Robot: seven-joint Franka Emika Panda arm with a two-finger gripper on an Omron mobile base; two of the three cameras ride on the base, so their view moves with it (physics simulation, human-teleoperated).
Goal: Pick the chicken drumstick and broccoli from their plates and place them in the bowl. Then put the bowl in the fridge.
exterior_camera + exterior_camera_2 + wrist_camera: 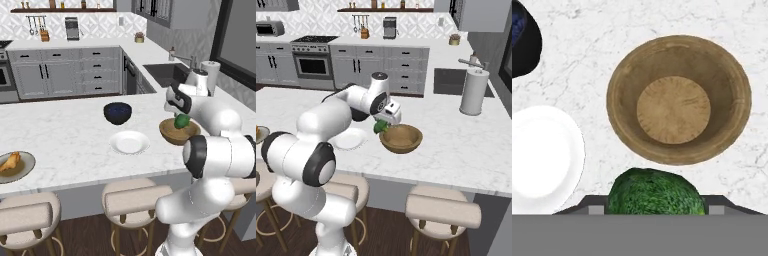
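Observation:
My gripper (pixel 181 120) is shut on the green broccoli (pixel 182 121), held in the air just above the near rim of the tan wooden bowl (pixel 172 132). From the hand view the broccoli (pixel 656 192) sits between the jaws at the bottom, and the bowl (pixel 679 99) lies below and ahead, with nothing in it. In the right base view the broccoli (pixel 380 127) hangs at the left rim of the bowl (pixel 401 138). The white plate (pixel 129 142) lies bare left of the bowl. The golden chicken drumstick (pixel 11 162) rests on the greyish-olive plate (pixel 20 172) at the far left.
A dark blue-black bowl (pixel 118 112) stands behind the white plate. A white paper-towel roll (pixel 474 92) stands near the sink (pixel 167 73) to the right. Stools (pixel 132 200) line the counter's near edge.

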